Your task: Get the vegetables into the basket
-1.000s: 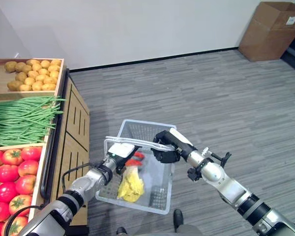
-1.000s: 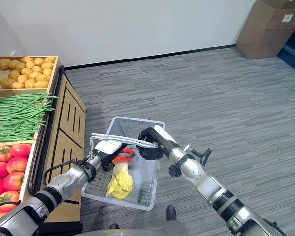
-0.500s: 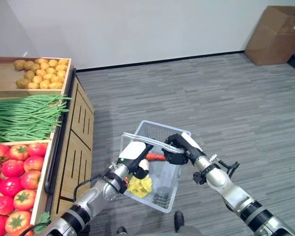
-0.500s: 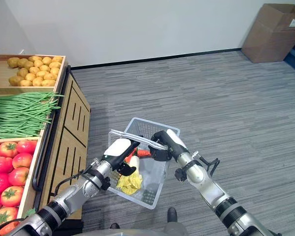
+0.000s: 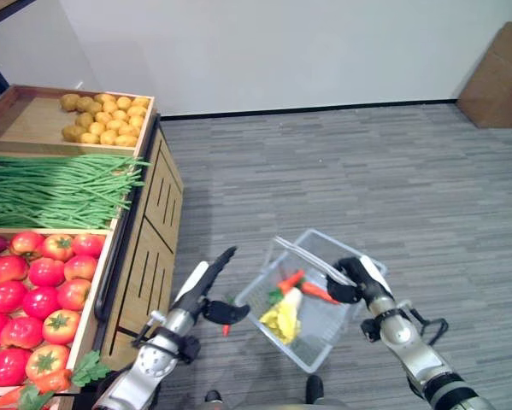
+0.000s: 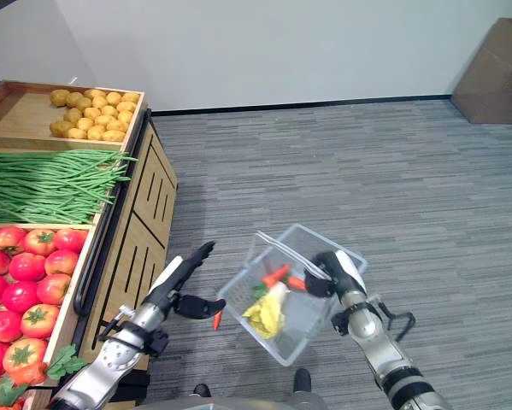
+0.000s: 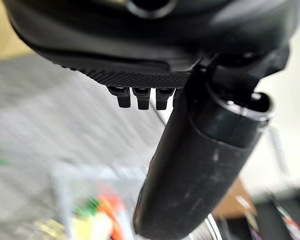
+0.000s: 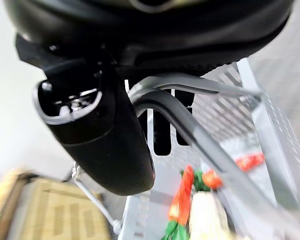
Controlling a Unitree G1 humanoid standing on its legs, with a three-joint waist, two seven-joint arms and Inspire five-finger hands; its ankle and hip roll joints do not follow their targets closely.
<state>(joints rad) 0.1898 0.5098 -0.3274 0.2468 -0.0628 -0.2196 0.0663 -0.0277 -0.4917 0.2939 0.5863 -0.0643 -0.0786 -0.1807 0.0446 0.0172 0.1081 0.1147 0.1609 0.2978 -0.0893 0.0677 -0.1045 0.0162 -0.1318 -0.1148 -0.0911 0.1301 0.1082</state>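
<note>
Right hand [image 5: 356, 279] curled round handle [image 8: 190, 125], carrying basket [image 5: 324, 329] tilted beside produce stand [image 5: 144, 248]. Carrot [image 6: 275, 274] and yellow-leafed vegetable [image 5: 283, 313] inside. Left hand [image 6: 183, 282] outside basket, fingers straight, holding nothing, probably freed to fetch more.

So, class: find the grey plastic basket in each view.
Left eye view: grey plastic basket, lower centre-right, held by the right hand.
Right eye view: lower centre.
Left wrist view: blurred, past the left hand.
Right wrist view: mesh past the right hand.
Shared landmark: orange carrots inside.
</note>
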